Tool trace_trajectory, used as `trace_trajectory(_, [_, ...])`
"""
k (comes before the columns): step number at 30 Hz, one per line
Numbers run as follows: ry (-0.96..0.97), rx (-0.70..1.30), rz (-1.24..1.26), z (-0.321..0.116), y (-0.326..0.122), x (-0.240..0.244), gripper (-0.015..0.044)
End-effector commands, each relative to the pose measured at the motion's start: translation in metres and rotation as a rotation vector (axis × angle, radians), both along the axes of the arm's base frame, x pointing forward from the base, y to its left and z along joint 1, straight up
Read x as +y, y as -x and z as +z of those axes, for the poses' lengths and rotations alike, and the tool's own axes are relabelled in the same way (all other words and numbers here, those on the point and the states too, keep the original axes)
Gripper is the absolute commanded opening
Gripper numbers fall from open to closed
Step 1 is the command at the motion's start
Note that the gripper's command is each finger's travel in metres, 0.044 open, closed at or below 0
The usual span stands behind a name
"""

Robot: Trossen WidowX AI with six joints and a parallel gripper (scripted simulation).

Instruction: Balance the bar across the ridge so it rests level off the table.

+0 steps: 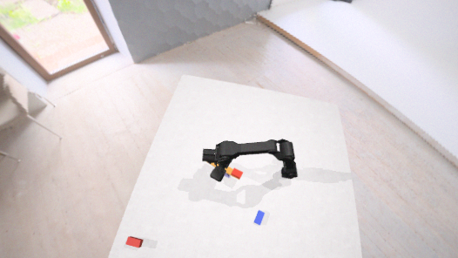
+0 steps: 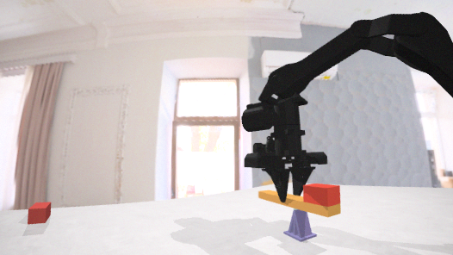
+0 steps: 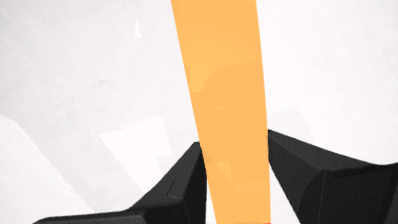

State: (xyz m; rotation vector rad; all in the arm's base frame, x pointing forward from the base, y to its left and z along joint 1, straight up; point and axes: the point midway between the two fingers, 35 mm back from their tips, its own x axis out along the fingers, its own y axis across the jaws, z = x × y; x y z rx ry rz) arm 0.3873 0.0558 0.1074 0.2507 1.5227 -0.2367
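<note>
An orange bar (image 2: 270, 197) (image 3: 225, 75) with a red block (image 2: 321, 195) (image 1: 237, 173) on one end is held clear of the table. My gripper (image 2: 290, 199) (image 3: 232, 143) points down and is shut on the bar, one finger on each side, between the red block and the bare end. A purple ridge stand (image 2: 300, 226) stands upright on the table under the bar, below the part between the fingers and the block. The bar is at or just above its top; whether they touch cannot be told. In the wrist view the ridge is hidden.
A loose red block (image 1: 134, 241) (image 2: 39, 213) lies on the table (image 1: 196, 100) far from the arm, near its edge. A blue block (image 1: 259, 217) lies on the table in front of the arm.
</note>
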Motion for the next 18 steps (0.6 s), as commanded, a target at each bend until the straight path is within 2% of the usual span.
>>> trace_trajectory(1, [0.000, 0.000, 0.000, -0.0002, 0.0000, 0.0000, 0.0000])
trace_trajectory(12, [0.000, 0.000, 0.000, -0.0002, 0.0000, 0.0000, 0.0000])
trace_trajectory(18, [0.000, 0.000, 0.000, -0.0002, 0.0000, 0.0000, 0.0157])
